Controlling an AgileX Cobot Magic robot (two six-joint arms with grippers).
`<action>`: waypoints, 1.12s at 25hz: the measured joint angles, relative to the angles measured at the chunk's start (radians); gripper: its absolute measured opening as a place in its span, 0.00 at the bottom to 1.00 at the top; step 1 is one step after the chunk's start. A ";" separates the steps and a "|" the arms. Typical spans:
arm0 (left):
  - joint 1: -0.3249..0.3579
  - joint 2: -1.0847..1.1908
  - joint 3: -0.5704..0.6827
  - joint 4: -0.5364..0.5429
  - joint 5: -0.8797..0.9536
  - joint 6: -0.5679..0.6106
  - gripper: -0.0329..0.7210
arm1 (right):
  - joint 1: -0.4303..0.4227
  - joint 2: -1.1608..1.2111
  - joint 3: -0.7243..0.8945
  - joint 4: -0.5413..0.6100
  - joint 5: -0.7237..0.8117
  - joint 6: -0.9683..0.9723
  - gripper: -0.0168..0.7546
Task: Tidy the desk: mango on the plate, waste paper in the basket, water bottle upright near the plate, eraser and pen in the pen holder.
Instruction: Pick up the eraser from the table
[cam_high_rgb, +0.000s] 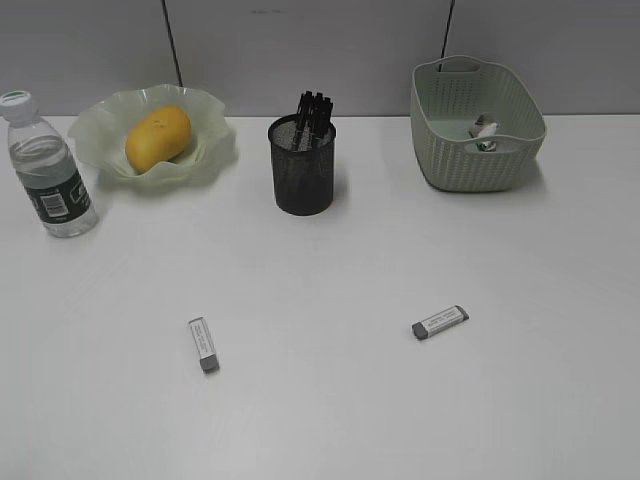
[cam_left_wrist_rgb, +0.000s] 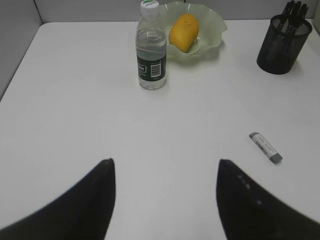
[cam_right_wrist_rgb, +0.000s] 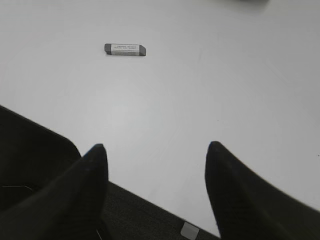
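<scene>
Hanging above the desk (cam_high_rgb: 330, 420), both pincers stand with fingers spread wide apart and nothing between them. The left gripper (cam_left_wrist_rgb: 165, 172) holds nothing and touches nothing; a grey-tipped eraser (cam_left_wrist_rgb: 266, 148) lies at its two o'clock. The right gripper (cam_right_wrist_rgb: 156, 155) is likewise empty, with a second eraser (cam_right_wrist_rgb: 125, 49) at its eleven o'clock, well apart.

From the exterior view, the mango (cam_high_rgb: 158, 138), smooth and yellow-orange, sits in the ruffled green plate (cam_high_rgb: 100, 130) at ten o'clock. The water bottle (cam_high_rgb: 46, 170) stands upright just beside the plate, at its seven o'clock. The pen holder (cam_high_rgb: 303, 170) at twelve o'clock holds dark pens. Crumpled waste paper (cam_high_rgb: 486, 132) lies inside the basket (cam_high_rgb: 470, 165) at two o'clock.
</scene>
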 joint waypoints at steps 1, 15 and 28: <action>0.000 -0.021 0.001 0.000 0.012 0.000 0.69 | 0.000 0.000 0.000 0.000 -0.001 0.000 0.66; 0.000 -0.054 0.075 0.024 -0.004 0.000 0.68 | 0.000 0.354 -0.059 0.000 -0.167 0.086 0.66; 0.000 -0.054 0.078 0.024 -0.010 0.000 0.64 | 0.000 1.100 -0.325 0.016 -0.256 0.566 0.66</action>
